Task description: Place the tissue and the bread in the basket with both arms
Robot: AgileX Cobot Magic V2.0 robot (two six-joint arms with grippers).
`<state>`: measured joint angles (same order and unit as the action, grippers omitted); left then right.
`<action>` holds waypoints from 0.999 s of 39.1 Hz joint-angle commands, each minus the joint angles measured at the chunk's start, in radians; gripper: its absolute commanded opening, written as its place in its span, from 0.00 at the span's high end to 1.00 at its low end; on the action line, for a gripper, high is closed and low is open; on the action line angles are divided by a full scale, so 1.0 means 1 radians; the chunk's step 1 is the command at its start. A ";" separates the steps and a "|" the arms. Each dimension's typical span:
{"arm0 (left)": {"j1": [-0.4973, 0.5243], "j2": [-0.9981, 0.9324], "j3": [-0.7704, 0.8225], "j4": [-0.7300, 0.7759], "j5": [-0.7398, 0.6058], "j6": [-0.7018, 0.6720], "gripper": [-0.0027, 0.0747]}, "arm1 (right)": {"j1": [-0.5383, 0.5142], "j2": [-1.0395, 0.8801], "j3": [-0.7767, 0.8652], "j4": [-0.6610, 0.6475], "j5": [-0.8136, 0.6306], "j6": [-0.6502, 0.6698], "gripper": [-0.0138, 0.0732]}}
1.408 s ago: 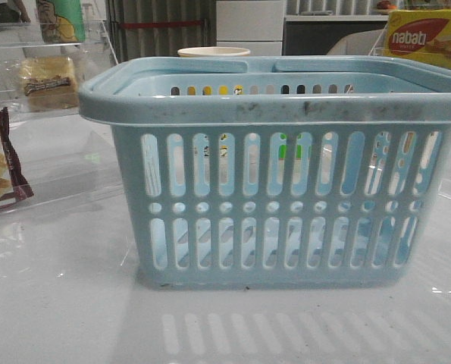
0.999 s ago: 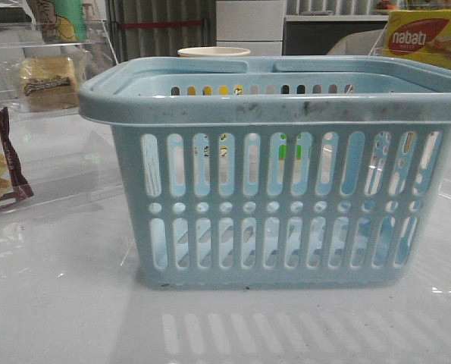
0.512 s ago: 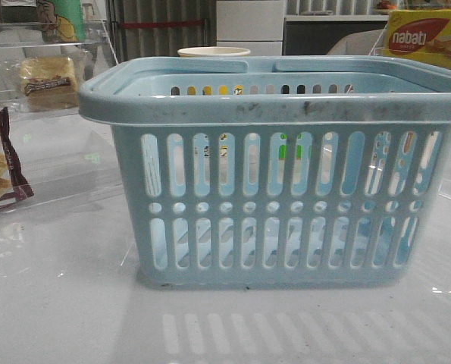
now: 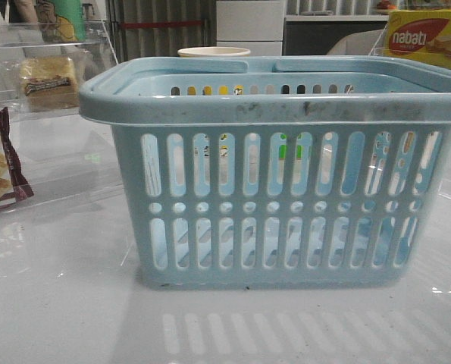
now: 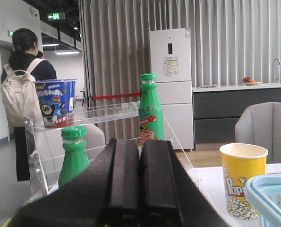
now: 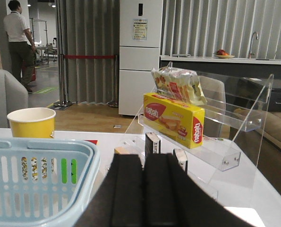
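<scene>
The light-blue slotted basket point(image 4: 274, 189) fills the middle of the front view; its rim also shows in the left wrist view point(image 5: 271, 194) and the right wrist view point(image 6: 41, 175). The bread point(image 4: 49, 80), yellowish in clear wrap with a dark label, lies on a clear acrylic shelf at the far left. A small black pack, the tissue point(image 6: 152, 143), stands upright just beyond my right gripper point(image 6: 143, 157), partly hidden by it. My right gripper is shut and empty beside the basket. My left gripper point(image 5: 139, 144) is shut and empty. Neither gripper shows in the front view.
A maroon-edged cracker packet point(image 4: 1, 163) lies at the left. A yellow popcorn cup point(image 5: 242, 178) stands behind the basket. Green bottles point(image 5: 150, 113) and a blue cup point(image 5: 55, 103) stand on the left acrylic rack. A Nabati box point(image 6: 174, 118) and a snack bag point(image 6: 178, 85) sit on the right rack.
</scene>
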<state>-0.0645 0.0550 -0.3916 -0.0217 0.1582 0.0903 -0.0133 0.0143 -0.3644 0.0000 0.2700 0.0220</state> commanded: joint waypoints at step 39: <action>0.003 0.426 -0.275 -0.031 0.470 -0.011 0.81 | -0.002 0.467 -0.283 -0.020 0.431 -0.002 0.75</action>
<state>-0.0645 0.4699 -0.6353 -0.0404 0.6961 0.0893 -0.0133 0.4665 -0.6259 -0.0070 0.7669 0.0220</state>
